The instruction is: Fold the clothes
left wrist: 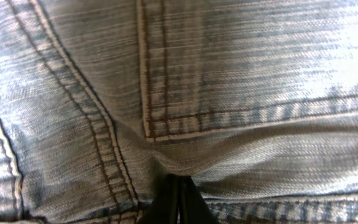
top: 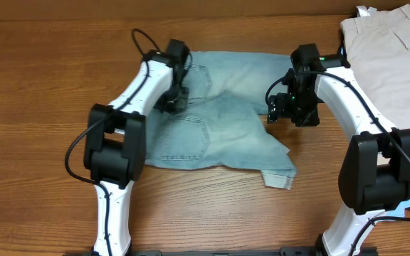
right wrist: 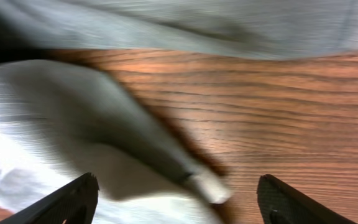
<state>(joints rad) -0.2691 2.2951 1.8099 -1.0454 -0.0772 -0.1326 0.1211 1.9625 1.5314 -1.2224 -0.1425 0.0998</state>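
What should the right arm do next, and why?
Probably lower the right gripper onto the jeans edge below it and close. Its jaws stand wide open, holding nothing, with a loose fold of cloth between them, while the left gripper is pinched shut on denim beside a pocket seam. Folding likely needs both sides held.

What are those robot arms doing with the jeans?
They're working on folding the jeans spread on the table. The left gripper is shut and seems to pinch the denim near a back pocket. The right gripper is open over the jeans' edge and the wood, holding nothing.
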